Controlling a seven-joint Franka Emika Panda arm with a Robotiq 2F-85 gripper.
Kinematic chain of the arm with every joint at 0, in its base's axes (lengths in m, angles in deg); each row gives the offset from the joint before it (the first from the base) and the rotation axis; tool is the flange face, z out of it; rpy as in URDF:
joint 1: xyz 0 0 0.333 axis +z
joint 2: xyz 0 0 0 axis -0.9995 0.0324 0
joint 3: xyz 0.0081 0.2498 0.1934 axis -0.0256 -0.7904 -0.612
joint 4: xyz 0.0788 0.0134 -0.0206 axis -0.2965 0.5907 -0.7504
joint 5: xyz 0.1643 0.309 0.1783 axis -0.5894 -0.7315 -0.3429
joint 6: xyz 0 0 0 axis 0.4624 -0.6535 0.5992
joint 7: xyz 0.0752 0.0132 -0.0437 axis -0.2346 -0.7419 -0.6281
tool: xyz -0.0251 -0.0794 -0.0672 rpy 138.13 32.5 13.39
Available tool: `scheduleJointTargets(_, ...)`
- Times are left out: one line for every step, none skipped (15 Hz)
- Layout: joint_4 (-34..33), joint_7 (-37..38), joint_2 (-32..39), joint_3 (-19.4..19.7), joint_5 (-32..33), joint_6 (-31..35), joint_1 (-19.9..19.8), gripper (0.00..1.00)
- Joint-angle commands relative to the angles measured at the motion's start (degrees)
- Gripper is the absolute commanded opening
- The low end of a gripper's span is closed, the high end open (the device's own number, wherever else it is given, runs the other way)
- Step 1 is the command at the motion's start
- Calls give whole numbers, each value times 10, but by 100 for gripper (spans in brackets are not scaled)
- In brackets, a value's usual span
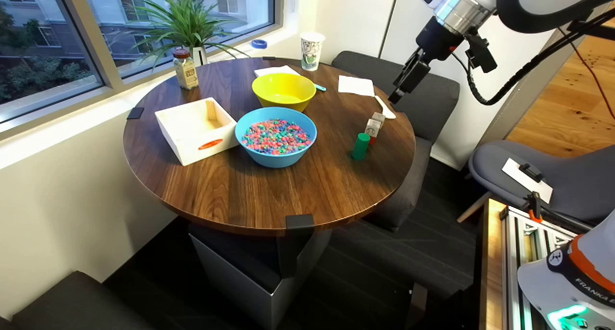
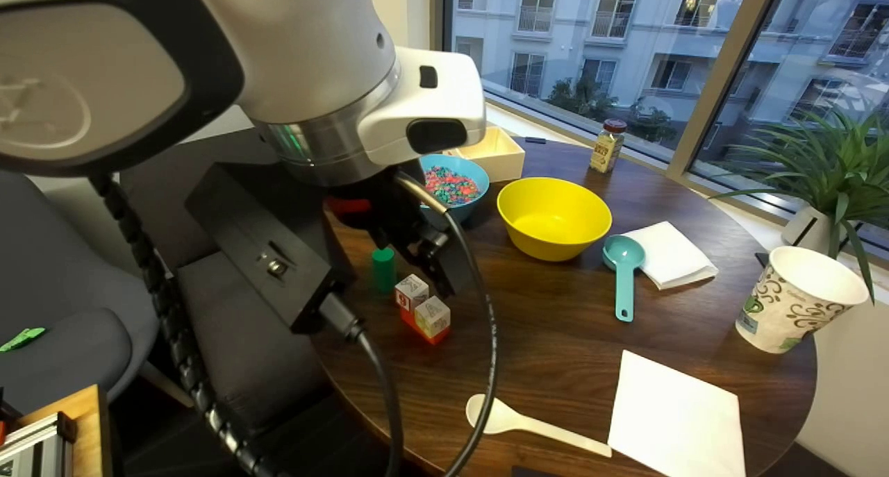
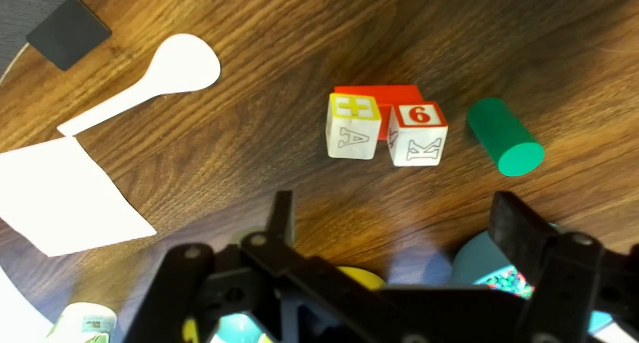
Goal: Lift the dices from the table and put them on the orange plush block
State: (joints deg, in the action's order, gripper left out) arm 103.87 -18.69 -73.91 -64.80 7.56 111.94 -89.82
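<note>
The A die (image 3: 353, 129) and the K die (image 3: 417, 137) are seen resting on the block (image 3: 385, 97), just apart, so the placing may be judged done. The pincer (image 3: 393, 207) is spread wide, with nothing held, above the counter (image 3: 227, 156) and apart from both. It is best lifted straight up (no sideways sweep, since either could easily be tipped off), and the cylinder (image 3: 505, 137) near them should be left unbrushed too.
</note>
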Motion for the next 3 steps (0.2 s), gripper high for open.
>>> scheduleJointTargets(0, 4, 0, 8, 5, -1, 8, 100)
scheduleJointTargets(0, 4, 0, 7, 5, -1, 8, 100)
scheduleJointTargets(0, 4, 0, 7, 5, -1, 8, 100)
